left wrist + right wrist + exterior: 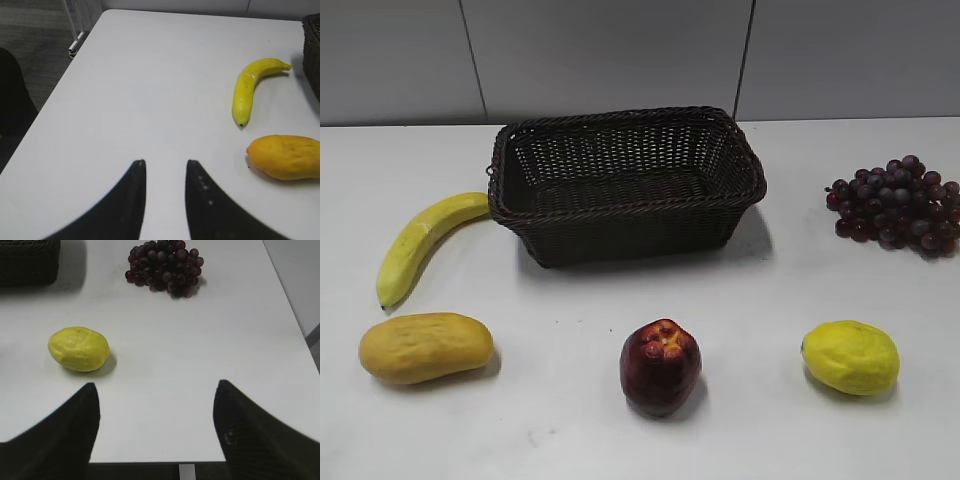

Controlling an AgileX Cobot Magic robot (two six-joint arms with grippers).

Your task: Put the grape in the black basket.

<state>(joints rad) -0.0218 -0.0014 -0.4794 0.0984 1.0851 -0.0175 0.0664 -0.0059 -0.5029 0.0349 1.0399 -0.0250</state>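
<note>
The white table carries everything, laid out loosely around a central target. The black basket sits at the back middle, empty as far as its interior shows, open side up so fruit can be dropped straight in. The banana curves just beside its left wall, apart from it. The mango lies in the front row at left, the lemon at right, the apple between them, all well apart, probably spaced so a gripper can close on 1 without nudging another.

The grape rests on the table at the far right edge, level with the basket and well clear of it, not yet touched.

The right gripper hovers high over the near table edge with its 2 fingers spread wide, the grape ahead of it beyond the lemon; it looks best placed for the pick. The left gripper hangs over bare table, fingers parted by a narrow gap and holding nothing.
</note>
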